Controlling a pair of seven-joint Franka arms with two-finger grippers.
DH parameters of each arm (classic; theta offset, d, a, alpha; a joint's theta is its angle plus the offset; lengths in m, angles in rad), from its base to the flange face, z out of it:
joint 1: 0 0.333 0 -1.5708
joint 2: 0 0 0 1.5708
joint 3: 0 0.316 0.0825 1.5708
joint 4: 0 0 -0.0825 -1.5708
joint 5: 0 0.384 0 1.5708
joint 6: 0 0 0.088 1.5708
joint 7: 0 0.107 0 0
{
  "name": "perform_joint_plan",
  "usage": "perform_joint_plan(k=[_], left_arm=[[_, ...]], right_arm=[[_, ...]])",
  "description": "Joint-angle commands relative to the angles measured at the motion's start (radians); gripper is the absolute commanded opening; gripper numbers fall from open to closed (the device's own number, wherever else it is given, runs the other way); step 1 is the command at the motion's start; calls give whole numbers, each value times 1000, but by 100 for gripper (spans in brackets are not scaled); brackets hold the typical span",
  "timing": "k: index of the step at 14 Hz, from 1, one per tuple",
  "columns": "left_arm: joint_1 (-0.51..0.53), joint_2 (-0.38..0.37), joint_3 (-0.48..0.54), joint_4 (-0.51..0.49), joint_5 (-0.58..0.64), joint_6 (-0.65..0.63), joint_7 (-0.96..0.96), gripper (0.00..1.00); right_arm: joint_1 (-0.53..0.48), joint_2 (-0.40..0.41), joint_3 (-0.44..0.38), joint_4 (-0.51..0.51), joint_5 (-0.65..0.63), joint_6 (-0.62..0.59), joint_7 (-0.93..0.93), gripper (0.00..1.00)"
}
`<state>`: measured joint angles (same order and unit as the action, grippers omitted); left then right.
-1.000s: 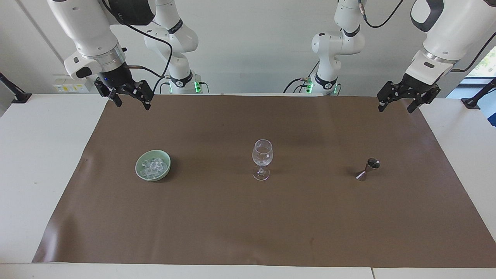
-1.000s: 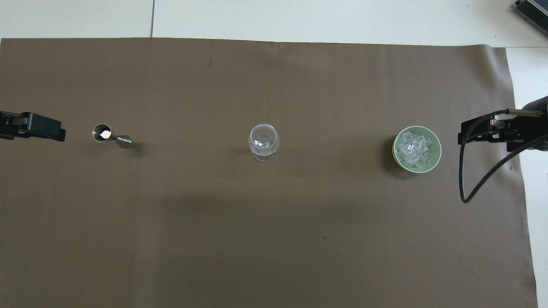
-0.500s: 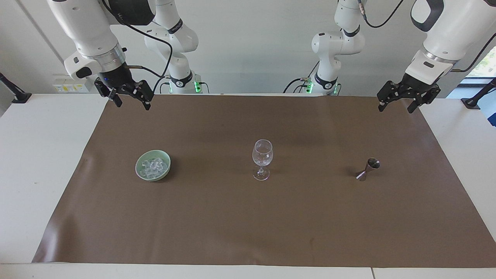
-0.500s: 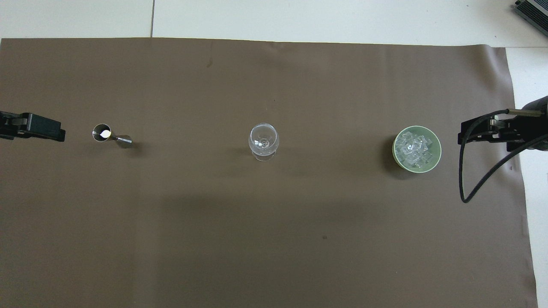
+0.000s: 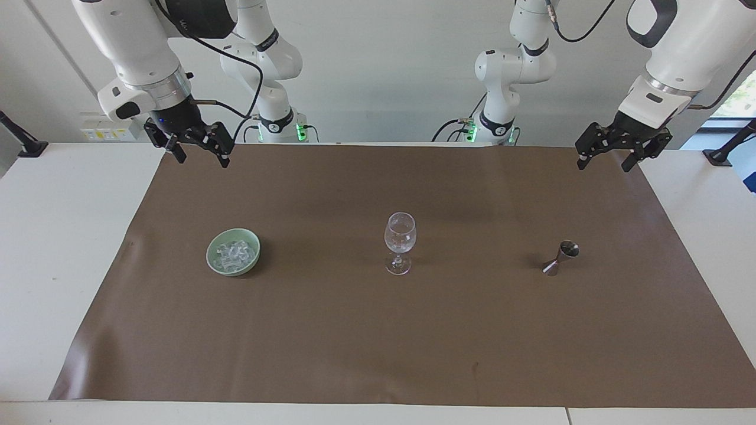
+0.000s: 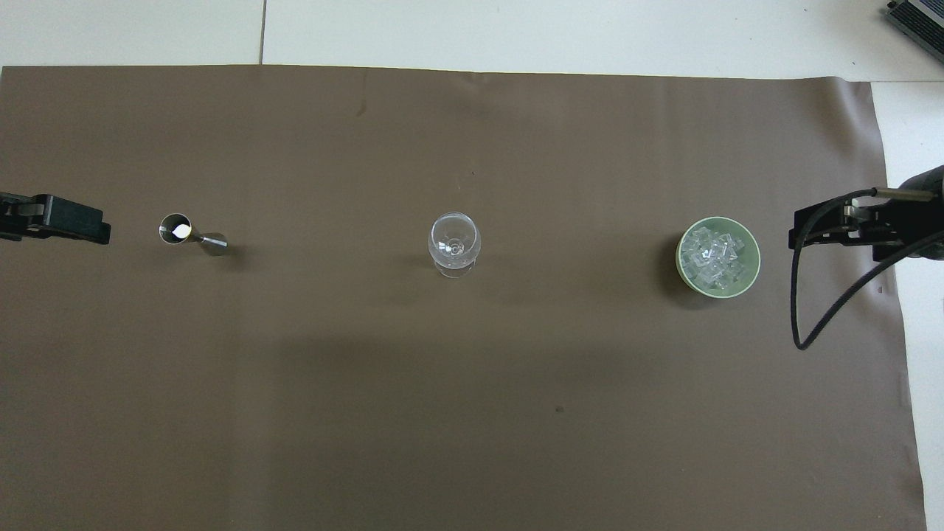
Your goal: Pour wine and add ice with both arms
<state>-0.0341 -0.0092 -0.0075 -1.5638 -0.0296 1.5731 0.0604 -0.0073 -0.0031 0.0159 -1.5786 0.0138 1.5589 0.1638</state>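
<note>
A white table (image 5: 53,248) carries a brown mat (image 5: 378,342) filling mid-frame; on it stand a green bowl (image 5: 214,264) centre-left, wine glass (image 5: 400,242) centre, jigger (image 5: 560,258) centre-right.

1. In the overhead view the left gripper (image 6: 55,219) is cut off by the edge at 9 o'clock; only a dark finger end shows.
2. The right gripper (image 6: 848,228) runs off the edge at 3 o'clock, its body out of sight.
3. In the facing view both arms' upper links leave the frame at 12 o'clock.
4. The ice (image 5: 234,252) in the green bowl (image 5: 254,262) is too small to count cube by cube.
5. Whether the jigger (image 5: 561,258) holds liquid cannot be told.
</note>
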Motion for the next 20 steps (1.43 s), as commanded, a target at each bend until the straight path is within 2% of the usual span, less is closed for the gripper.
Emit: perform_joint_plan(k=[1,15,20], left_arm=[[2,-28,1,1,-9,-16,10,100],[3,-29,1,-4,-9,-18,7,100],[7,-55,3,-35,-9,-37,6,100]], right_arm=[[-16,-6,4,0,25,0,-32,100],[-16,-6,4,0,25,0,-32,100],[-16,-6,4,0,25,0,-32,100]])
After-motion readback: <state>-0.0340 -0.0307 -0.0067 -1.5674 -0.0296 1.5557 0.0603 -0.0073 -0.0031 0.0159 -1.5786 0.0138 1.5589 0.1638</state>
